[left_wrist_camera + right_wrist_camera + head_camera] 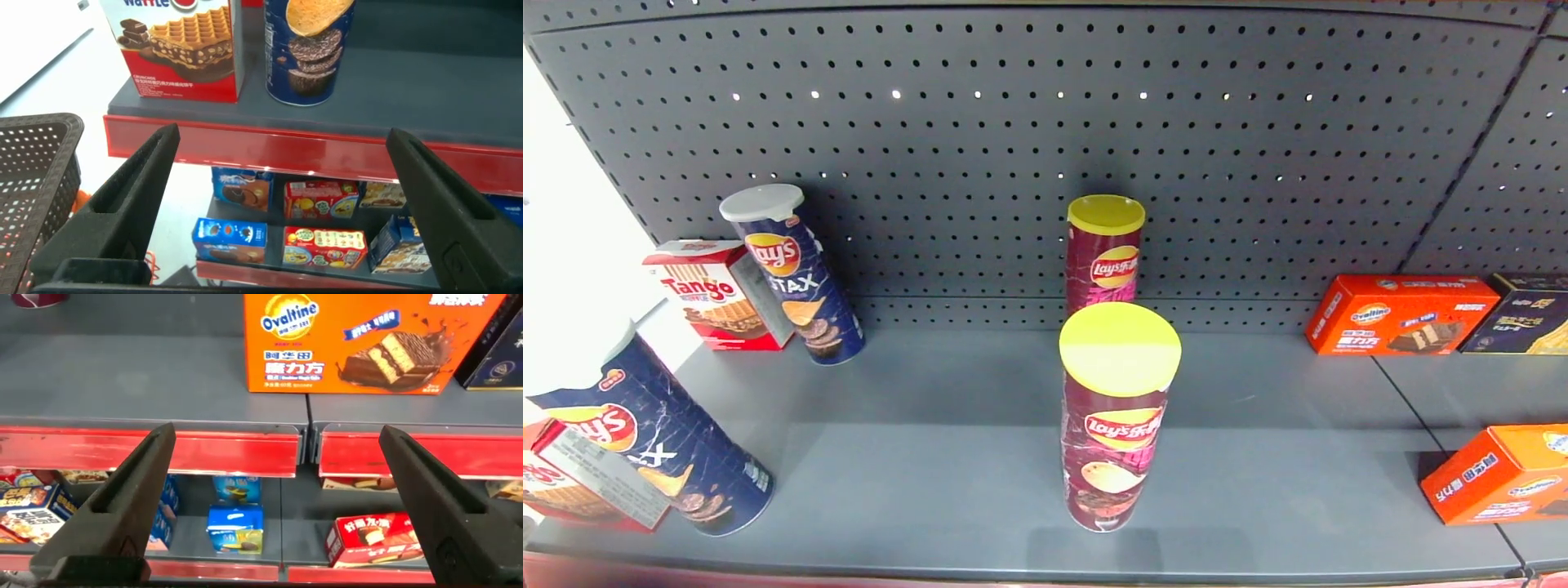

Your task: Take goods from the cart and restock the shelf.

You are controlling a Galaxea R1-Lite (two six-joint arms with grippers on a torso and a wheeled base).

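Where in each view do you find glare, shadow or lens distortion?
Head view: the left edge is blown white behind the near blue can, which leans outward from wide-angle bending; lit holes dot the pegboard. Left wrist view: white glare beside the wafer box. Right wrist view: even light on the orange box.

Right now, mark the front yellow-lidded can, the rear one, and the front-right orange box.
front yellow-lidded can (1123,426), head view, on its side label
rear yellow-lidded can (1112,266), head view, on its side label
front-right orange box (1494,474), head view, on its upper face
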